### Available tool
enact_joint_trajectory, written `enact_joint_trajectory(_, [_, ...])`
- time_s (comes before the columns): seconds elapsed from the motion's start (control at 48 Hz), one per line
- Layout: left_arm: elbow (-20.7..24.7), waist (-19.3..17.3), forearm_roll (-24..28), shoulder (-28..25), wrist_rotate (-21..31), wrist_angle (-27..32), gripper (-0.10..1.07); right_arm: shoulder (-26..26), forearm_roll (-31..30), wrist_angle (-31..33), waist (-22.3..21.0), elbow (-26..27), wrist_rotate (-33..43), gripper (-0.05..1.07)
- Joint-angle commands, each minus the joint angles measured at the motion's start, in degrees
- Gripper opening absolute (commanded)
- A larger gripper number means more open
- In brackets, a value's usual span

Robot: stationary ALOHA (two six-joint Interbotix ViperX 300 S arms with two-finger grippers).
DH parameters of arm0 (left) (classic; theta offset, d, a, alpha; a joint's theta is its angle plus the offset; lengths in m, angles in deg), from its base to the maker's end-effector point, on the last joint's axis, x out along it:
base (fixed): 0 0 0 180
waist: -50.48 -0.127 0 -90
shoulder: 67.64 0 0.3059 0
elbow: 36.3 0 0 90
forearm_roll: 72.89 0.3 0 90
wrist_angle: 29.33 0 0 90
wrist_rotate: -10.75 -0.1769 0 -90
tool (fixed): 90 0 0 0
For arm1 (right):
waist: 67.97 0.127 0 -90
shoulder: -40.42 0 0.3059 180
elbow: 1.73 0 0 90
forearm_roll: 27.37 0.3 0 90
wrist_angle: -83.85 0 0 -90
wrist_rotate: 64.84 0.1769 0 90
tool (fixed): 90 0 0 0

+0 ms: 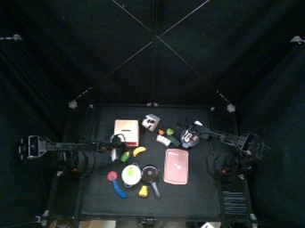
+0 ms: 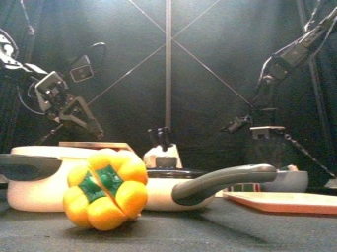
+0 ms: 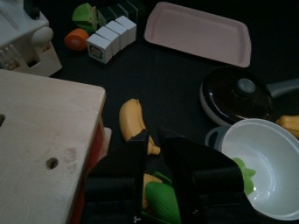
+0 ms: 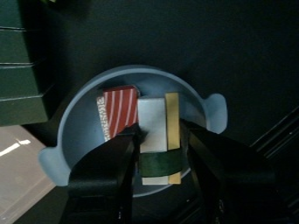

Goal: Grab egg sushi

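The right gripper (image 4: 155, 149) hangs over a light blue two-handled dish (image 4: 82, 122) with its fingers (image 4: 111, 162) spread to either side of the egg sushi (image 4: 159, 131), a white block with a yellow strip along one side and a dark green band across it; whether the pads touch it cannot be told, and the piece lies in the dish. Just beside it in the same dish lies a red and white striped sushi piece (image 4: 119, 112). From above, the right arm reaches in to the table's (image 1: 102, 200) back right part. The left gripper (image 3: 156, 166) hovers near the wooden cutting board (image 3: 41, 122), its fingers open above a green and yellow toy corn cob. Near it lie a banana (image 3: 131, 118), a white pan (image 3: 267, 162), a black pot (image 3: 239, 92) and a pink tray (image 3: 198, 31). At the front stands a yellow bell pepper (image 2: 105, 189).
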Motion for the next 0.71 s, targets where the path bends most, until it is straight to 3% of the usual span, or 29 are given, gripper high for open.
enact_joint_trajectory(0.0, [0.62,-0.18,-0.09,0.00,0.00,-0.18,0.63,-2.55,-0.09,1.14,1.05,1.85,-0.18,0.62])
enact_joint_trajectory(0.688, [0.79,-0.09,-0.97,0.00,0.00,-0.18,0.63,-10.11,0.09,1.41,3.16,2.11,0.26,0.61])
